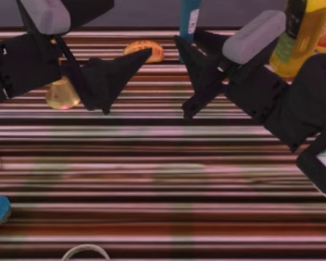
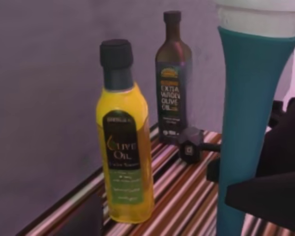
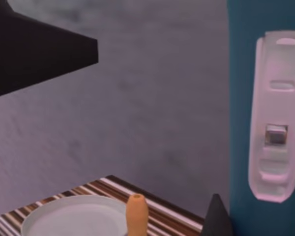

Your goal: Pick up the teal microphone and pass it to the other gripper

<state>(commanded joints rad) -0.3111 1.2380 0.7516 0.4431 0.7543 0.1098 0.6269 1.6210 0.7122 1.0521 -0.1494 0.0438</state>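
Observation:
The teal microphone (image 1: 189, 19) hangs upright above the table at the back middle, its white strip showing. In the left wrist view its handle (image 2: 250, 113) fills the right side, with the white head at the top. The strip and button (image 3: 275, 132) sit very close in the right wrist view. My right gripper (image 1: 183, 73) reaches in from the right and looks open at the handle. One fingertip (image 3: 216, 219) lies against the handle's edge, and the other is well away from it. My left gripper (image 1: 127, 81) is open just left of the microphone, not touching it.
The brass bell (image 1: 62, 93) stands under my left arm, its orange handle (image 3: 136, 214) beside a white plate (image 3: 73, 216). A bread roll (image 1: 145, 50) lies at the back. A yellow oil bottle (image 2: 124, 142), a dark bottle (image 2: 173, 83) and a small black object (image 2: 191, 144) stand back right.

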